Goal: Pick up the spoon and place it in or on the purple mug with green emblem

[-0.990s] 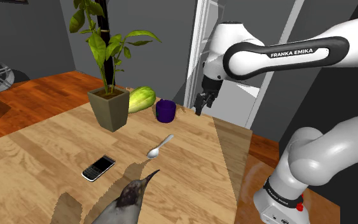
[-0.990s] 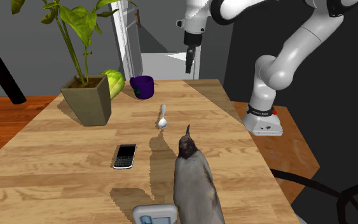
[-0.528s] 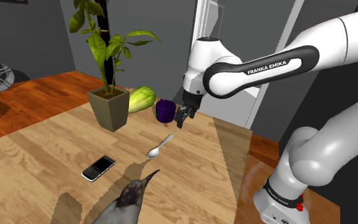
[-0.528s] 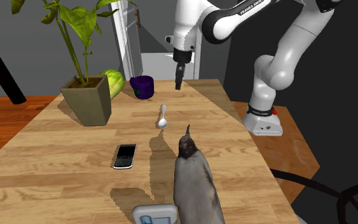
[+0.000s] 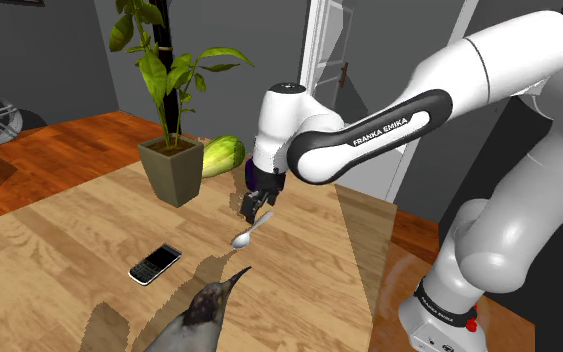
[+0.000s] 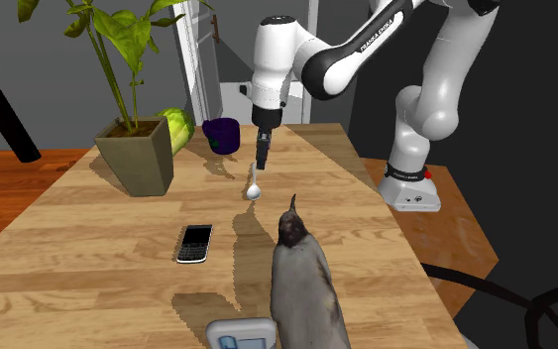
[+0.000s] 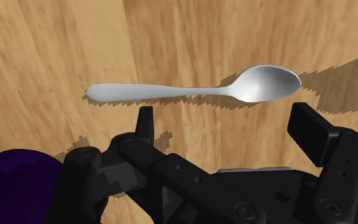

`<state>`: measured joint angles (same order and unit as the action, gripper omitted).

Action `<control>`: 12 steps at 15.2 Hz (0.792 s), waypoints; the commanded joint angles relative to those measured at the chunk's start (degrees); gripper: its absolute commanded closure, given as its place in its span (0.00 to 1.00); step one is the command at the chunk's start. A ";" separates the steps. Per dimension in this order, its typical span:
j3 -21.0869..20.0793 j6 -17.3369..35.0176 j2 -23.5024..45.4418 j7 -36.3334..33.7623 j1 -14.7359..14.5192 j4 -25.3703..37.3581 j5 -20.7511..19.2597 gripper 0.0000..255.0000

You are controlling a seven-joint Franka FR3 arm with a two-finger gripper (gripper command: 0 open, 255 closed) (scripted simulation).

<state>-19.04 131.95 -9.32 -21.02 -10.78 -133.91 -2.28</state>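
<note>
Clearly mid-approach — reaching for the spoon (image 6: 254,183), nothing grasped yet. Hovers the end effector (image 6: 261,159) low over it, fingers (image 7: 144,124) spread apart and empty. Finds the spoon flat on the wooden surface (image 6: 98,248), lying crosswise just beyond the fingertips rather than between them. Has the purple mug (image 6: 222,135) upright at about eleven o'clock from the spoon in the second exterior view, near but not touching. Next, most likely: sink onward toward the spoon's bowl end, straddle the slim handle, pinch shut — then lift and carry toward eleven o'clock, over the mug's mouth. Calls for a low, centred grip; looks prone to slipping on so thin a handle.
</note>
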 commanded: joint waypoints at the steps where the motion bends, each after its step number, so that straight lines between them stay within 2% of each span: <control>1: -1.56 2.10 4.46 -2.67 -0.37 2.35 -2.15 0.00; 5: -3.34 4.44 11.66 -7.39 -1.64 6.84 -6.71 0.00; 12: -2.72 9.05 15.94 -9.61 -1.77 6.01 -9.94 0.00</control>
<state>-21.86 140.37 5.99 -30.30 -12.53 -127.86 -11.72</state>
